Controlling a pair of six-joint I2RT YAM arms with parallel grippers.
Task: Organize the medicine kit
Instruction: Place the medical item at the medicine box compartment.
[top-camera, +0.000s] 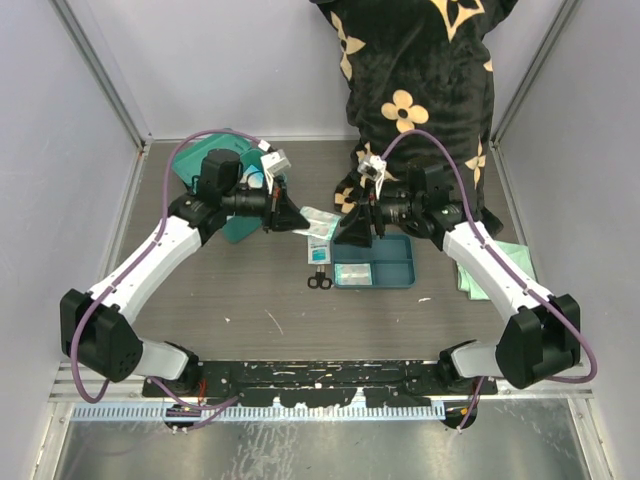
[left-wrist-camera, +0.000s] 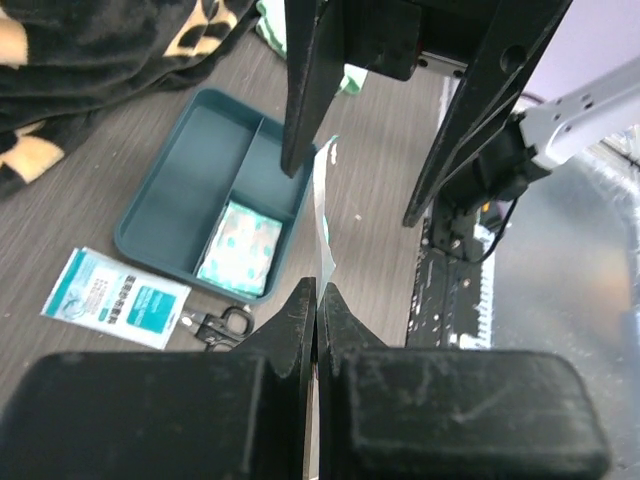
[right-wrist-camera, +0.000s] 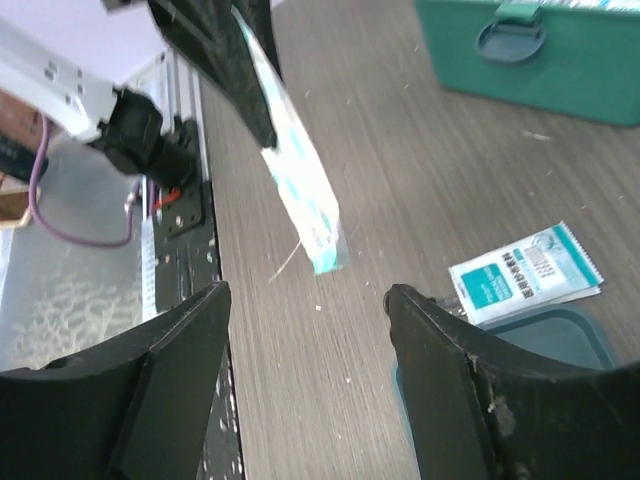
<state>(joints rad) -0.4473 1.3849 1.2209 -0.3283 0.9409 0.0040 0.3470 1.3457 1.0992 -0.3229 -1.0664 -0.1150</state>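
Where left gripper (left-wrist-camera: 317, 298) clamps sachet (left-wrist-camera: 322, 215) edge, right gripper (right-wrist-camera: 308, 292) faces it released, jaws wide, sachet just beyond fingertips; tray (left-wrist-camera: 190, 150) below right gripper, kit (right-wrist-camera: 560, 60) beneath left wrist.

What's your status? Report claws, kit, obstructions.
Left claw shut on thin packet, off the table. Right claw open, facing it. Medicine kit not held. Scissors, loose sachet beside tray.

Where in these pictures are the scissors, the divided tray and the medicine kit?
scissors (left-wrist-camera: 220, 323): left wrist view, handles.
divided tray (left-wrist-camera: 195, 175): left wrist view, bare compartment floor.
medicine kit (right-wrist-camera: 590, 80): right wrist view, front wall.
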